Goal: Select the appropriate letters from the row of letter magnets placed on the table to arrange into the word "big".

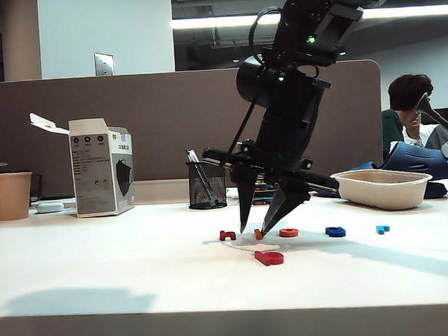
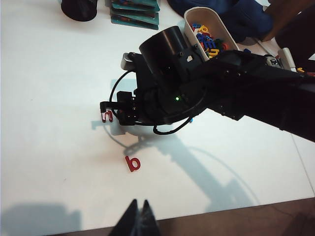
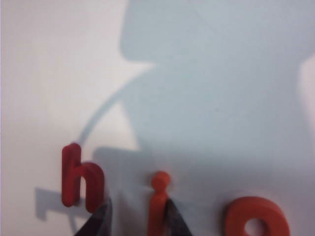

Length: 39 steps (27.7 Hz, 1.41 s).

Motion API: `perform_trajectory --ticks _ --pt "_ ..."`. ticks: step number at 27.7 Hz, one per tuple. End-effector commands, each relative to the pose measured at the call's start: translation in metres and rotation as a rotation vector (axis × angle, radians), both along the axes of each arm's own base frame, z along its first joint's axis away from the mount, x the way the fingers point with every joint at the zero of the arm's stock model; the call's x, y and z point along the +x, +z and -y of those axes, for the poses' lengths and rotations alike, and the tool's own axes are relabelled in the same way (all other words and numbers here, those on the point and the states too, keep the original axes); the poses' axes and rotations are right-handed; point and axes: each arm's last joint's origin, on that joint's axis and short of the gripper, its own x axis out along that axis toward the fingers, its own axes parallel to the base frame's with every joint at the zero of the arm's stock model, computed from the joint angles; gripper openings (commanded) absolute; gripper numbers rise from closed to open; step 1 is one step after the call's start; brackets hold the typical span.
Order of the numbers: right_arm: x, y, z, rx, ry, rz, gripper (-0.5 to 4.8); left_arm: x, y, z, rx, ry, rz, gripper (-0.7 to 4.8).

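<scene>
Orange "i" (image 3: 158, 204) lies on the white table (image 1: 102, 277) in the letter row, directly between the right gripper's (image 1: 258, 227) spread fingertips, its long axis running along the fingers, so a straight squeeze should catch it. Bright red "b" (image 1: 269, 257) sits nearer, alone; blue "g" (image 1: 335, 231) lies further right. Left gripper (image 2: 138, 222), pressed together, hangs well back.

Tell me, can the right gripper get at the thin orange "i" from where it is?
Probably yes: the right gripper has a finger on either side of the orange "i", with the dark red letter and orange ring letter standing apart.
</scene>
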Motion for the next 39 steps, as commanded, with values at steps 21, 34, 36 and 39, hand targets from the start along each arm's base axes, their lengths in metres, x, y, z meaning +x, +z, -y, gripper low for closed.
perform_trajectory --ticks 21,34,36,39 --pt "-0.009 -0.04 0.003 -0.151 -0.009 -0.151 0.59 0.0 0.001 -0.001 -0.003 0.005 0.008 -0.05" --pt "-0.008 -0.039 0.001 -0.165 -0.012 -0.131 -0.07 0.0 0.001 -0.001 -0.003 0.005 0.008 -0.05" --pt "-0.007 -0.037 0.001 -0.162 -0.012 -0.126 -0.07 0.0 0.001 -0.001 -0.003 0.005 0.008 -0.05" --pt "-0.008 -0.034 0.001 -0.156 -0.012 -0.117 -0.07 0.0 0.001 -0.001 -0.003 0.005 0.008 -0.05"
